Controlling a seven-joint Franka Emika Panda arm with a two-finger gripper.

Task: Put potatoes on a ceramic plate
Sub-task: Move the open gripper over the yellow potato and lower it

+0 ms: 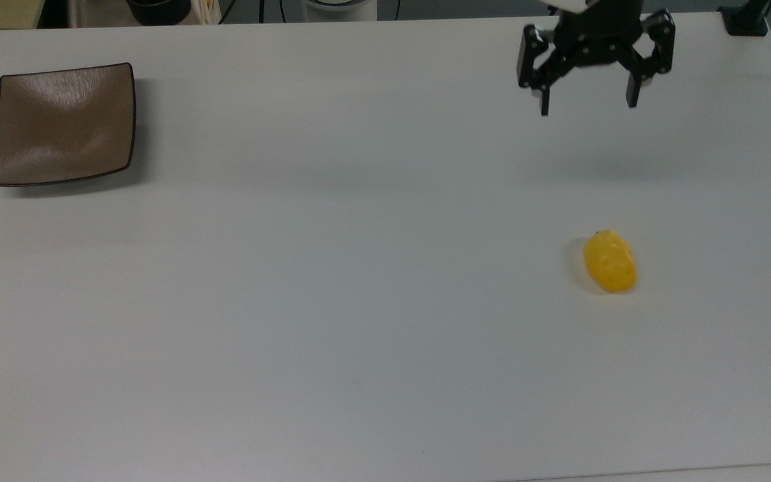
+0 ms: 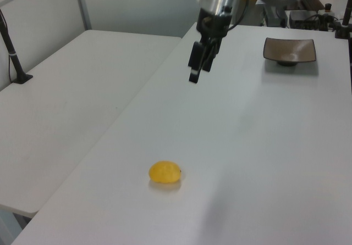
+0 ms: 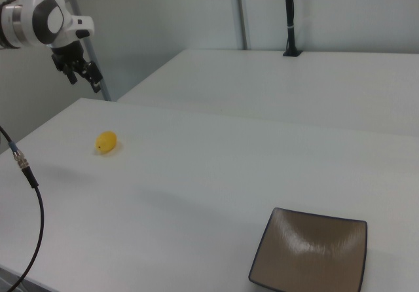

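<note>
Nearest in the left view lies the potato point(image 2: 165, 172), a small glossy yellow oval resting on the white bench point(image 2: 264, 146) well in from the bench's edge on the left view's left; in the top view it sits toward the top view's right point(image 1: 610, 261). Further back, the claw point(image 1: 587, 104) hangs in the air above the bench with its jaws spread wide and nothing between them, well apart from the potato and not yet over it. Farthest off, the ceramic plate point(image 1: 61, 124) sits empty by the far corner, on the top view's left, well apart from both. The pickup has not begun. The likely trouble is the potato's rounded, slick skin: if the jaws close off-centre or across its long axis, it could squirt out and roll, possibly off the bench. A weak grip could also drop it during the long carry to the plate.
</note>
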